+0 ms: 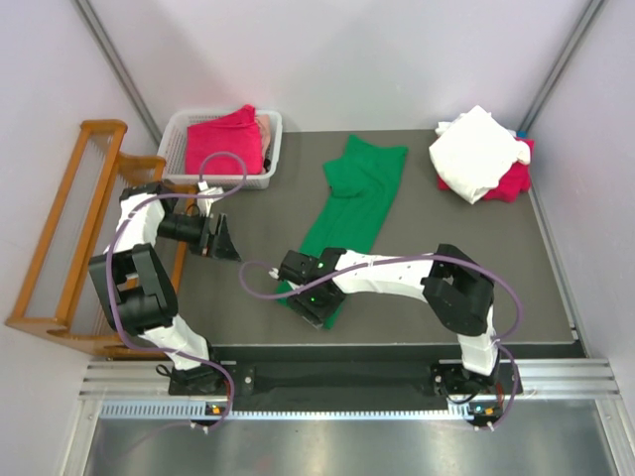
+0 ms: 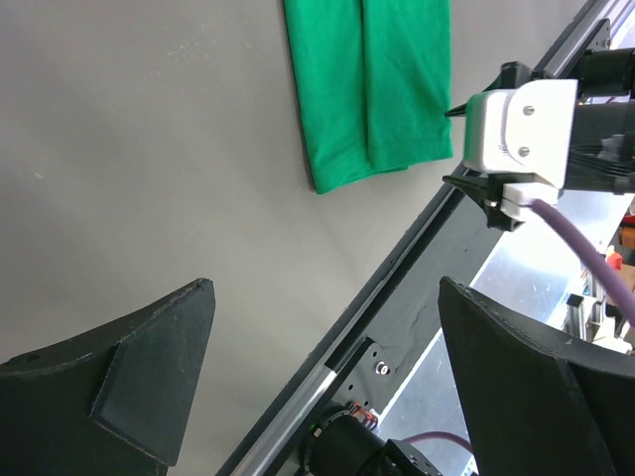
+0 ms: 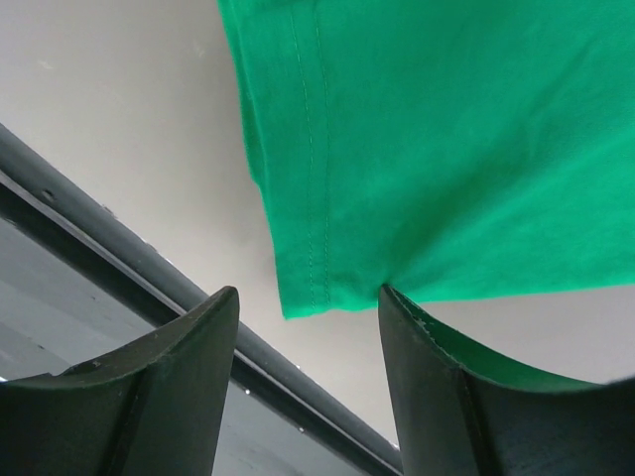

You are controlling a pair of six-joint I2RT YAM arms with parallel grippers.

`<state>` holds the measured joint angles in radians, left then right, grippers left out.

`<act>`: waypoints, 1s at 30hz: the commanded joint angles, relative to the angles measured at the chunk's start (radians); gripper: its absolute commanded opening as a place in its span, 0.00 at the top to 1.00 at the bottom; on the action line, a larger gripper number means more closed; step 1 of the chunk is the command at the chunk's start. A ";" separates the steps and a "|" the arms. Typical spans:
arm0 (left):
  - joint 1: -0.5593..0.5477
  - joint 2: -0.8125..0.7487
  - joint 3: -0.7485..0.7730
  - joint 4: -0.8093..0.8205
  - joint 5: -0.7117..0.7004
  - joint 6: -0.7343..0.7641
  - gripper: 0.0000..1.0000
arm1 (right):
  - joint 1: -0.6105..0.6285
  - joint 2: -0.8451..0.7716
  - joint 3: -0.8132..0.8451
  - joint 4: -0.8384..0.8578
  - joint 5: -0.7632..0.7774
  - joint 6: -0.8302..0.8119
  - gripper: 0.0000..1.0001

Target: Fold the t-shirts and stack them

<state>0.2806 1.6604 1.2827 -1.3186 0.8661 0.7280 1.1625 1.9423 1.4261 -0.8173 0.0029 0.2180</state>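
Note:
A bright green t-shirt lies folded into a long strip down the middle of the table, also seen in the left wrist view. My right gripper hovers at its near end, jaws apart. The hem corner of the green t-shirt lies just past the fingertips, and the right finger touches its edge. My left gripper hangs wide open over bare table at the left, holding nothing. At the back right a white t-shirt rests on a crimson t-shirt.
A white slatted basket at the back left holds another crimson t-shirt. An orange wooden rack stands off the table's left edge. The black table rim runs right below my right fingers.

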 commanded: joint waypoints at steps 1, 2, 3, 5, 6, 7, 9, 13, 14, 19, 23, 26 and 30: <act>0.005 -0.027 0.035 -0.024 0.024 0.019 0.01 | 0.020 0.003 -0.026 0.032 -0.027 0.000 0.41; 0.003 -0.027 0.035 -0.022 0.027 0.019 0.01 | 0.019 0.010 -0.027 0.036 -0.032 0.001 0.42; 0.005 -0.024 0.038 -0.024 0.025 0.019 0.02 | 0.019 0.010 -0.026 0.038 -0.035 0.001 0.42; 0.003 -0.021 0.038 -0.024 0.025 0.017 0.01 | 0.022 0.018 -0.027 0.046 -0.040 0.003 0.42; 0.003 -0.021 0.041 -0.025 0.028 0.017 0.01 | 0.020 0.018 -0.029 0.047 -0.041 0.003 0.42; 0.003 -0.019 0.041 -0.025 0.028 0.019 0.01 | 0.020 0.020 -0.030 0.050 -0.041 0.003 0.43; 0.005 -0.022 0.040 -0.025 0.025 0.017 0.02 | 0.022 0.023 -0.033 0.058 -0.043 0.003 0.44; 0.003 -0.021 0.040 -0.025 0.019 0.017 0.01 | 0.020 0.033 -0.038 0.075 -0.052 0.003 0.49; 0.003 -0.021 0.040 -0.022 0.016 0.017 0.01 | 0.020 0.040 -0.038 0.075 -0.057 0.003 0.50; 0.005 -0.028 0.046 -0.022 0.007 0.016 0.01 | 0.019 0.056 -0.052 0.096 -0.061 0.006 0.53; 0.005 -0.028 0.049 -0.025 -0.001 0.017 0.01 | 0.019 0.064 -0.075 0.115 -0.067 0.009 0.55; 0.005 -0.033 0.050 -0.025 -0.009 0.016 0.02 | 0.011 0.070 -0.095 0.133 -0.075 0.012 0.58; 0.005 -0.044 0.058 -0.025 -0.015 0.011 0.01 | 0.006 0.084 -0.125 0.158 -0.075 0.015 0.62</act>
<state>0.2806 1.6596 1.3029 -1.3220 0.8433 0.7277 1.1618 1.9678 1.3689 -0.7578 -0.0113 0.2184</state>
